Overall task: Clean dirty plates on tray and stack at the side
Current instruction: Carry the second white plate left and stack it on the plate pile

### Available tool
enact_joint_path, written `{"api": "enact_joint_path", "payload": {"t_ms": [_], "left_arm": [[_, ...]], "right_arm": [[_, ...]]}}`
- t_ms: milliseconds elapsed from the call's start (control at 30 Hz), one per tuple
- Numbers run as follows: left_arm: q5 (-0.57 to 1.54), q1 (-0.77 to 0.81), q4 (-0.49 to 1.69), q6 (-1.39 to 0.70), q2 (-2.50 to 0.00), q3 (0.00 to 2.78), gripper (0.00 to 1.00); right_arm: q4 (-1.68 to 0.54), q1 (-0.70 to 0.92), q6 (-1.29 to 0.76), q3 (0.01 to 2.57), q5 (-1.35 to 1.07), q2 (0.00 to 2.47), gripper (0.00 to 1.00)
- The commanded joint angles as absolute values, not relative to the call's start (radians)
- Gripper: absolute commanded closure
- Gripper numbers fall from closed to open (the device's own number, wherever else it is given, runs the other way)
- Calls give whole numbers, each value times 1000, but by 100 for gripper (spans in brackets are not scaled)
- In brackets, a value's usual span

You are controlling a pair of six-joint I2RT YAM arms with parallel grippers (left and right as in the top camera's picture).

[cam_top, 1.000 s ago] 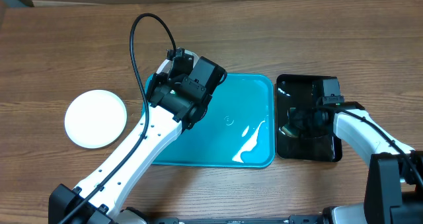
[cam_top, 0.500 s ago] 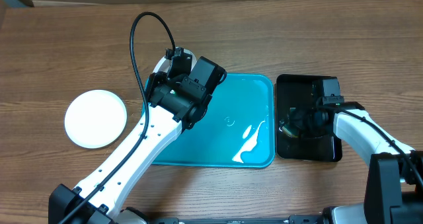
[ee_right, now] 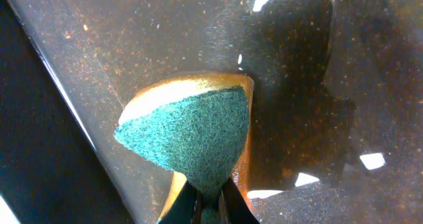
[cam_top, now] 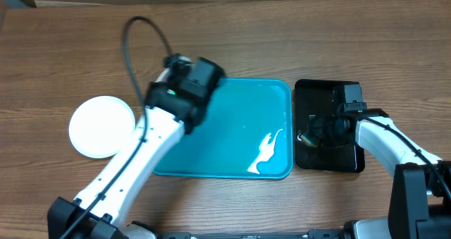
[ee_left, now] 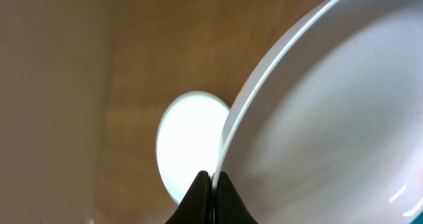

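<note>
Up top in the overhead view, we've got the turquoise tray (cam_top: 243, 137) sitting mid-frame on the wooden table (cam_top: 70, 48). The left arm (cam_top: 148, 144) comes in from the bottom left, and its wrist hangs over the tray's left edge, so its fingers are hidden under the housing from this angle. One white plate (cam_top: 102, 126) lies flat on the table, just left of the tray and close beside the arm. Over on the right, a black tray (cam_top: 325, 92) sits just beside the turquoise one, with the right gripper (cam_top: 317, 130) down over it. Switching to the left wrist view, the left gripper (ee_left: 211, 184) is at the bottom centre with its fingertips pinched tight on the rim of a second white plate (ee_left: 330, 118). That plate is tilted and fills the right half of the frame, and the white plate (ee_left: 188, 145) on the table shows as a blurry disc behind it. On the right wrist view, the right gripper (ee_right: 211, 201) is clamped on a green sponge (ee_right: 192, 138) with a yellow backing, and we see the black tray's (ee_right: 132, 39) speckled glossy floor behind it.
</note>
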State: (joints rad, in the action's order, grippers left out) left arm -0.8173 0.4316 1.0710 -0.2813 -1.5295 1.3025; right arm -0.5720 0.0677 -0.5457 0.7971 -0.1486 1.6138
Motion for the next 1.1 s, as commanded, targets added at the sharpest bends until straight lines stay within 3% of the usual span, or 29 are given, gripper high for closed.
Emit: {"api": "enact_joint_path", "payload": {"t_ms": [0, 333, 500, 733, 833, 933, 1067], "left_arm": [[-640, 286, 1105, -367, -1509, 1309, 96], [-130, -236, 1071, -337, -1510, 1309, 96], [-115, -432, 1026, -336, -1516, 1304, 96], [-110, -552, 960, -337, -1527, 1287, 96], [-111, -554, 963, -337, -1532, 1287, 85], [-112, -554, 965, -336, -1531, 1287, 84], [-110, -554, 969, -337, -1531, 1287, 66]], "right_arm": [[-599, 68, -550, 756, -108, 1631, 96], [-603, 68, -546, 756, -105, 1631, 95], [-607, 68, -546, 756, -105, 1631, 95], [-611, 68, -546, 756, -105, 1631, 96], [-611, 68, -546, 756, -106, 1631, 96], [-611, 68, -546, 756, -106, 1631, 96], [-617, 68, -546, 757, -106, 1631, 96]]}}
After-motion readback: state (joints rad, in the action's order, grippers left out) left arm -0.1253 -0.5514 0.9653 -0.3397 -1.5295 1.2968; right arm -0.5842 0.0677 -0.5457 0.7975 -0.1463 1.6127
